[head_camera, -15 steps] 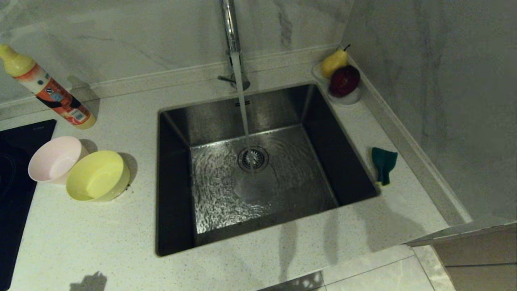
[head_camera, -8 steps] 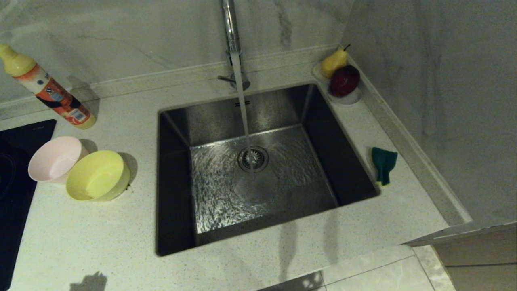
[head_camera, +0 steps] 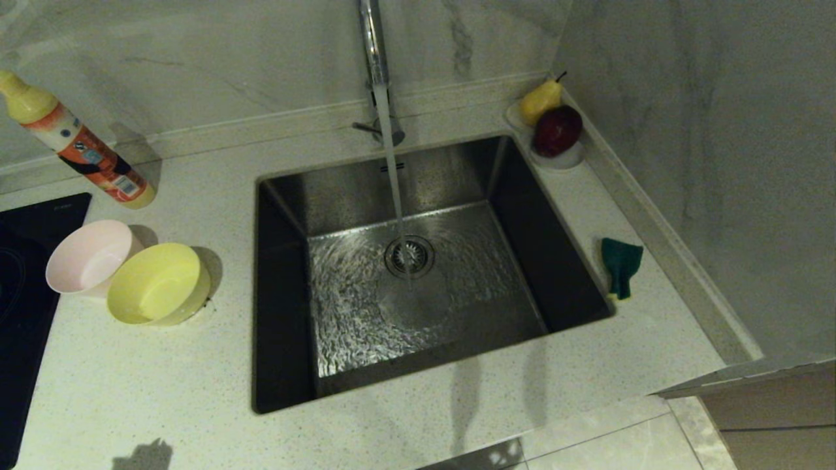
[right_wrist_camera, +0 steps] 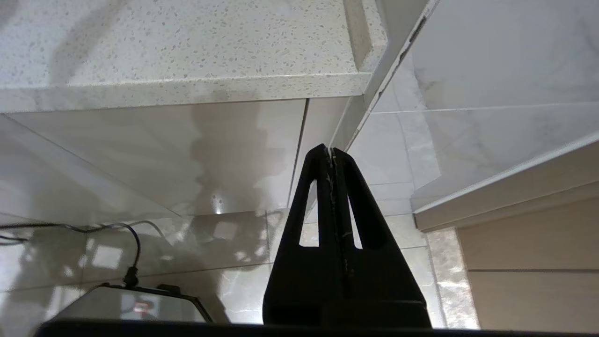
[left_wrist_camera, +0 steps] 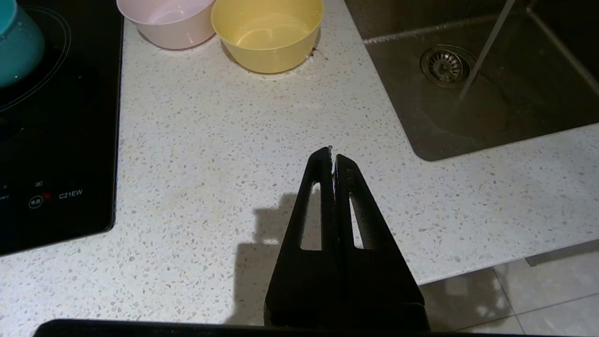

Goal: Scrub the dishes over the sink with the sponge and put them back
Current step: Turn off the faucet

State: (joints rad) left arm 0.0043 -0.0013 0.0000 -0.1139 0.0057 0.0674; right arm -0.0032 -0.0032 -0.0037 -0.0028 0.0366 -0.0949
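Left gripper (left_wrist_camera: 332, 157), jaws together, empty, hangs over the speckled white countertop (left_wrist_camera: 224, 140); the round yellow plastic bowl (left_wrist_camera: 266, 32) and pale pink plastic bowl (left_wrist_camera: 166, 21) lie at its twelve o'clock, touching each other. Right gripper (right_wrist_camera: 330, 154), jaws together, sits below the counter edge. The dark green-topped sponge (head_camera: 619, 264) lies at three o'clock of the steel sink (head_camera: 287, 274).

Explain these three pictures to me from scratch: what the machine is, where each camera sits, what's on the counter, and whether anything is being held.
This is a two-armed robot at a kitchen counter. The wide picture comes from its head, looking down; the other two come from cameras on each wrist. The black wedges are its grippers: the left gripper over the counter, the right gripper below the counter edge. Both are shut and hold nothing. The tap runs into the sink. Beside it sit a pink bowl, a yellow bowl, a sponge and a bottle.
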